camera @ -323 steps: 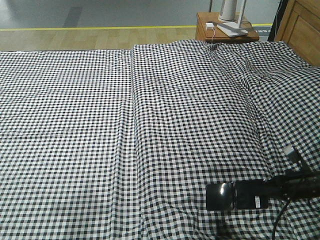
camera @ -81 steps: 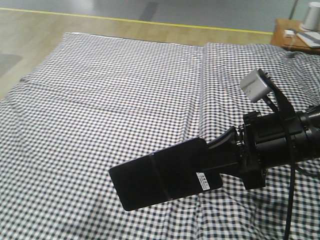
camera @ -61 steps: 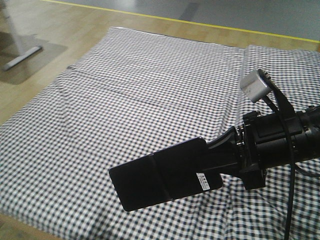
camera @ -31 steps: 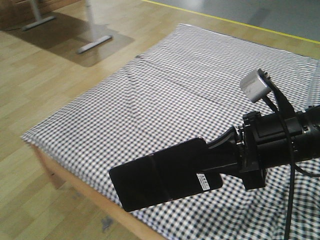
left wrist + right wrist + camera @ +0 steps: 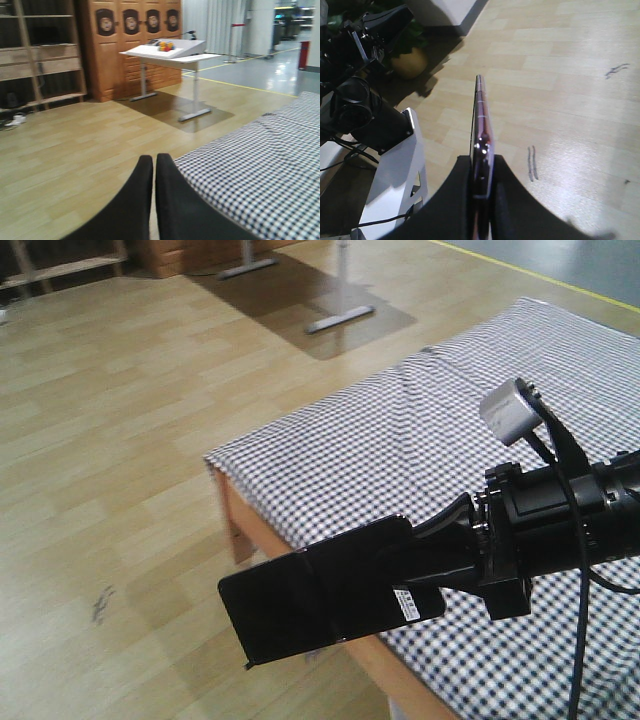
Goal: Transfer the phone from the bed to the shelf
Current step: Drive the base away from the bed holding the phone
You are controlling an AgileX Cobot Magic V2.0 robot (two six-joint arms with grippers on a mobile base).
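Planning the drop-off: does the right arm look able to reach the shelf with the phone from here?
Probably not yet. The right gripper holds the phone over floor beside the bed; the shelf stands far across the room. The floor between looks open.

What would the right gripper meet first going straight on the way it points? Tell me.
Only wooden floor lies ahead of the right gripper and the phone it holds; the way looks free, though depth is unclear.

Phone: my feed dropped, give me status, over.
Right gripper shut on phone, held over wood floor beside bed. Left gripper shut, empty. Nothing seen blocking.
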